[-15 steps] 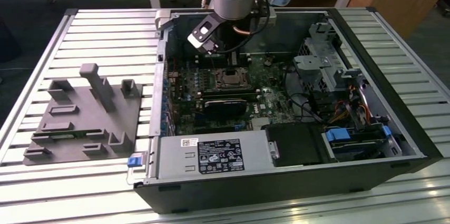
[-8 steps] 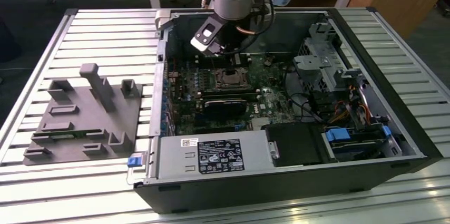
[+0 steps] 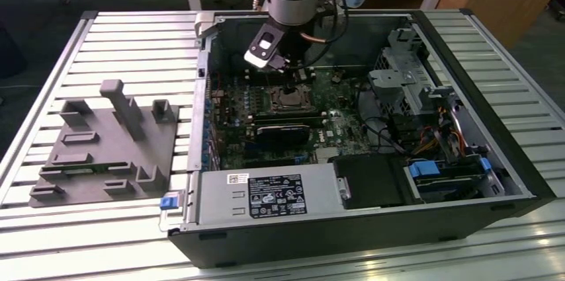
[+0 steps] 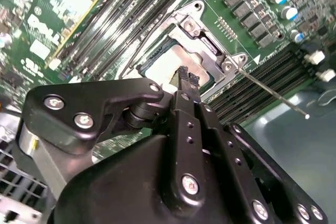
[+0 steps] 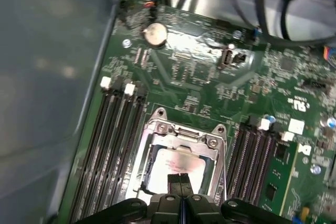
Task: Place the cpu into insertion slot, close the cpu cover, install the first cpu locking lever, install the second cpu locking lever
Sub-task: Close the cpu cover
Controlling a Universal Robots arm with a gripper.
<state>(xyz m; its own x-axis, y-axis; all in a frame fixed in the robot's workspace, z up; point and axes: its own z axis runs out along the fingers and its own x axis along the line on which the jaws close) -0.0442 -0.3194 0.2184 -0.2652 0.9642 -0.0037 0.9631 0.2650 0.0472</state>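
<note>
One cpu (image 5: 176, 162) lay in the insertion slot (image 3: 290, 100), a small flat square with a dull silver-grey metal top that caught a soft glare. Around it sat the cpu cover (image 5: 184, 134), a thin bright steel frame with a square window through which the chip showed; from where I stood it looked to be lying down flat over the socket. One locking lever (image 4: 273, 94), a thin straight wire rod, stuck out from a corner of the frame across the neighbouring slots.

The tool (image 4: 186, 77) hung right over the chip, its two black fingers clenched tip to tip with nothing between them. I couldn't tell whether the tips touched the metal.

Two banks of long black memory slots (image 5: 113, 145) ran along either side of the socket on the green circuit board (image 5: 210, 77), and one round silver coin battery (image 5: 155, 34) sat further off.

The board lay inside one open black computer case (image 3: 353, 241), resting on a ribbed metal tabletop (image 3: 132, 36), beside one matte grey moulded fixture (image 3: 106, 142) with upright posts.
</note>
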